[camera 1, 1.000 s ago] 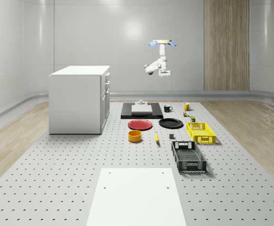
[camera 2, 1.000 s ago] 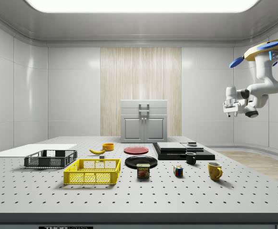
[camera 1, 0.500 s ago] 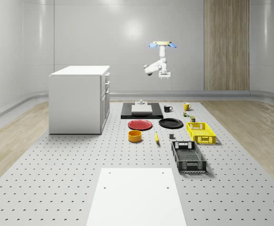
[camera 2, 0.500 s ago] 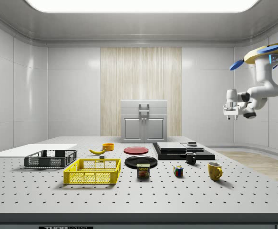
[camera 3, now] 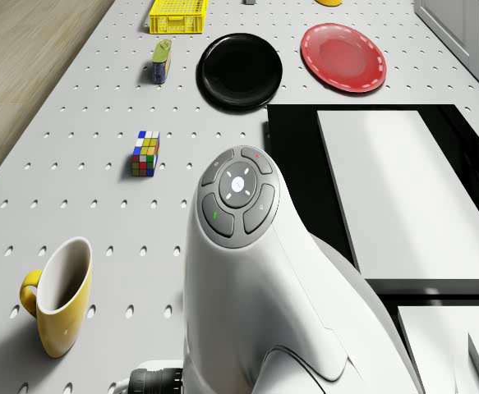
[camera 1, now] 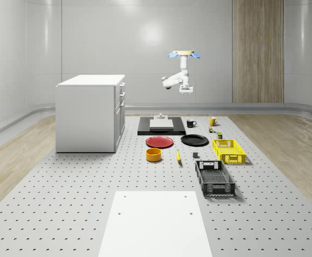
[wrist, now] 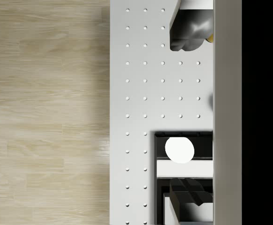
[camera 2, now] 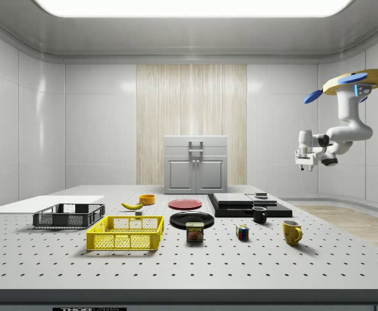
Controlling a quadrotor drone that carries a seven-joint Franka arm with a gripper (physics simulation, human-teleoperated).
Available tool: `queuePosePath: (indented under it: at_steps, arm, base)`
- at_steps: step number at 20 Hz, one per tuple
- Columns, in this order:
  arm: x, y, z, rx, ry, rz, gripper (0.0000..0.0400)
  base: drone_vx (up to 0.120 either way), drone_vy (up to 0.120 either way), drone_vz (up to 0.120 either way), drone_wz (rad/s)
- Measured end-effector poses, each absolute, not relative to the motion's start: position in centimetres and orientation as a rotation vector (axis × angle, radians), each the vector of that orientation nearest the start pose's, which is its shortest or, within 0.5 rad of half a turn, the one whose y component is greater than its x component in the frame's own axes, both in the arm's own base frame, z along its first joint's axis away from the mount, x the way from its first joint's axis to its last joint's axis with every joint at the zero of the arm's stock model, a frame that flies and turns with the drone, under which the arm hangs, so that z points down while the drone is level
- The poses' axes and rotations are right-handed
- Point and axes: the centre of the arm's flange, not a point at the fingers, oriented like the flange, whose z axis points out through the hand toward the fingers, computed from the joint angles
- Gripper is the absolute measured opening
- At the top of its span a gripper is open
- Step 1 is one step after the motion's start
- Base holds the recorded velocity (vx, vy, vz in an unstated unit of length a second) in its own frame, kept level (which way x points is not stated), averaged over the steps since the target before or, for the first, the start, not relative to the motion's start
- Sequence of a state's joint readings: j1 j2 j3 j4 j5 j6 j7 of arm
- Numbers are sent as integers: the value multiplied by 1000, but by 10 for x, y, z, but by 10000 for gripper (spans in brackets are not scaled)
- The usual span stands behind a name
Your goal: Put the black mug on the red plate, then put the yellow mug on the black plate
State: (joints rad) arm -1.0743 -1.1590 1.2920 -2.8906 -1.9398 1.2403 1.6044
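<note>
Drone (camera 2: 353,81) hovers high over the worktop's (camera 1: 91,176) far edge. Pincer (camera 2: 303,165) hangs well above the black mug (camera 1: 190,123); its opening cannot be told. Mug sits beside the far-edge slab, red plate (camera 1: 160,142) nearer centre; descent presumably pending.
</note>
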Motion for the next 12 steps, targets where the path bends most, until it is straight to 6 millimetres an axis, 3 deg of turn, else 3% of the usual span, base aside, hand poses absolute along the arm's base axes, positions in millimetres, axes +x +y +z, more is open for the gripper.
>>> queuePosePath:
  at_steps: [12]
  arm:
    - [307,0,491,1,-2,785,400]
  base:
    - [120,0,-120,0]
